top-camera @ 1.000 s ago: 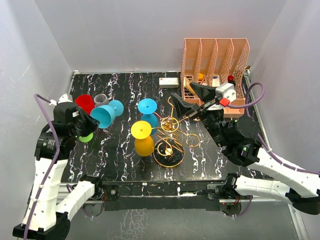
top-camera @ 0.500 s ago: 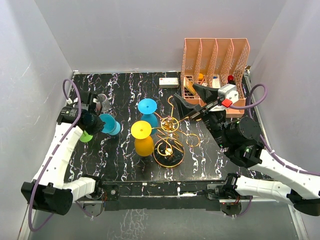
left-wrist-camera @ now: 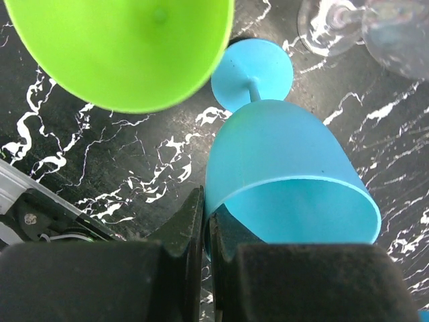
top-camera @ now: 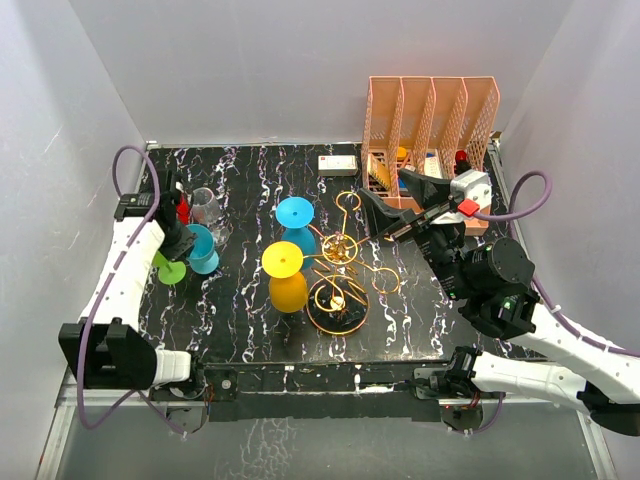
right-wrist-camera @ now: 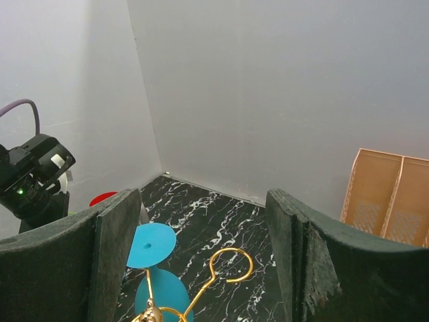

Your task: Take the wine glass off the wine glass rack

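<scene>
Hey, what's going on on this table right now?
The left gripper is shut on the rim of a light blue plastic wine glass at the left side of the black marbled table, beside a green glass and a clear glass. The right gripper, open, hovers by the gold wire wine glass rack, where a yellow glass and a second blue glass hang.

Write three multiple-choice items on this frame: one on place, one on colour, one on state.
1. The orange slotted file organizer stands at the table's: A far right corner; B near left corner; C centre.
2. The left gripper pinches a plastic wine glass coloured: A red; B yellow; C light blue.
3. The right gripper is: A shut, empty; B open, empty; C shut on a glass.
Key: A, the top view shows it far right; C, the fingers clamp a blue rim; B, its fingers stand wide apart, gripping nothing.
</scene>
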Controlling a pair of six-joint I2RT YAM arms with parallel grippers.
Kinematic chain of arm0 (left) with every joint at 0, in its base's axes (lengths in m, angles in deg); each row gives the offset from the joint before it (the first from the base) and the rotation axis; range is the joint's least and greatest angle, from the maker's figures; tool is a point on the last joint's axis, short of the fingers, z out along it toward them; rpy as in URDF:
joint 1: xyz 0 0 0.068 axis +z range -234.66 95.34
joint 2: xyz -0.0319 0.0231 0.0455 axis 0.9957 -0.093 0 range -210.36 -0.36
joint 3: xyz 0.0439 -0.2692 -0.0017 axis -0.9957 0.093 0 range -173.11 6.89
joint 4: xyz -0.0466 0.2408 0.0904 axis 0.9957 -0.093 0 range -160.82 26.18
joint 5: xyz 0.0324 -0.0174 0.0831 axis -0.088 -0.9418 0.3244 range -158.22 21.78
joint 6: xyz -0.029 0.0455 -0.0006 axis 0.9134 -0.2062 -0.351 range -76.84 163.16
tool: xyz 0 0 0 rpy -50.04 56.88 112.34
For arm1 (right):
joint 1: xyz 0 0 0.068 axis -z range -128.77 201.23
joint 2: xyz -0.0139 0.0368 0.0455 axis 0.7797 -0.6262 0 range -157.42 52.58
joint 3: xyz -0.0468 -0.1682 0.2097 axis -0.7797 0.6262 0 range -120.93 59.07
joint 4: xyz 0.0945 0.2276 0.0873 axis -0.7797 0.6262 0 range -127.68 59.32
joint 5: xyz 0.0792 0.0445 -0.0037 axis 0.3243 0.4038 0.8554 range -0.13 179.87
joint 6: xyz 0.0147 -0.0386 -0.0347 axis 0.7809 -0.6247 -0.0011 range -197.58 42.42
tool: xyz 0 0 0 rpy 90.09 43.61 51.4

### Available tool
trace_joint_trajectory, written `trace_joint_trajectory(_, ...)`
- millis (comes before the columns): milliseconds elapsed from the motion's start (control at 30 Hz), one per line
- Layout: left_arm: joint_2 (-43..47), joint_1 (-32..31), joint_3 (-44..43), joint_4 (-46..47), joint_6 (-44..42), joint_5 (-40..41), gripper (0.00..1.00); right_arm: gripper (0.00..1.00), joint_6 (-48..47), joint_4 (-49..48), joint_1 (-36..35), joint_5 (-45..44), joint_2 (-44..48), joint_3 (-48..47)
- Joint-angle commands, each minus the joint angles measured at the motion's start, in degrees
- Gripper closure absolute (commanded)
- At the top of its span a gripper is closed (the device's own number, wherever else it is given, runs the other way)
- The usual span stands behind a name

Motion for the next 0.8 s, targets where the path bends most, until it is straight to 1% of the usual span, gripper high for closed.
trace_joint_trajectory(0, -2.19, 2.92, -3.88, -3.67, 2.55, -1.07, 1.0, 0.19, 0.34, -1.03, -0.31, -1.29, 0.87, 0.46)
trace_joint_trajectory(133, -3.87, 3.78, -4.6, -4.04, 4.33, -3.09, 1.0, 0.19, 0.69, -0.66, -0.27, -1.25, 1.0, 0.71)
trace_joint_trajectory(267, -6.63, 4.03, -5.25, -5.31, 6.25, -3.17, 1.0, 0.19, 0.86, -0.17, -0.29, -1.62, 1.21, 0.6)
trace_joint_trajectory(633, -8.42, 4.73, -6.14, -4.49, 7.16, -5.23, 1.0, 0.19, 0.71, -0.15, -0.33, -2.47, 1.72, 0.6)
trace_joint_trajectory(733, -8.39, 5.48, -6.26, -3.85, 7.08, -6.65, 0.97, 0.19, 0.88, -0.08, -0.31, -2.45, 1.72, 0.71)
trace_joint_trajectory(767, -8.01, 5.78, -6.16, -3.17, 7.12, -7.24, 0.94, 0.19, 0.86, -0.02, -0.33, -2.49, 1.68, 0.71)
